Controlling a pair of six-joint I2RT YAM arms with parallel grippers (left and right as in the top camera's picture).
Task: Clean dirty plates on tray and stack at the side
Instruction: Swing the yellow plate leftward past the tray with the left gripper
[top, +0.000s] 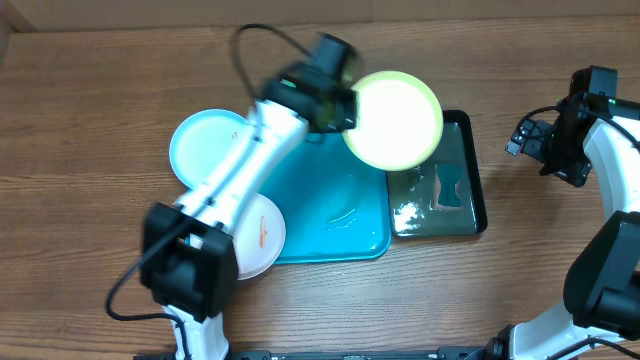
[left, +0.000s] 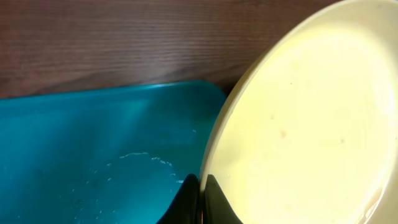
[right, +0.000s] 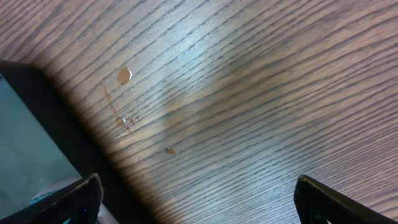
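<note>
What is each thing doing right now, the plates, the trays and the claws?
yellow-green plate, lifted up
left claw, shut on the yellow-green plate's rim
light blue plate, lying flat
white plate, lying flat, orange smear
turquoise tray, wet
black tray, wet
right claw, open, empty

Three plates, one turquoise tray, one black tray.

Left arm, held plate overhang tray; open tabletop beside black tray.
</note>
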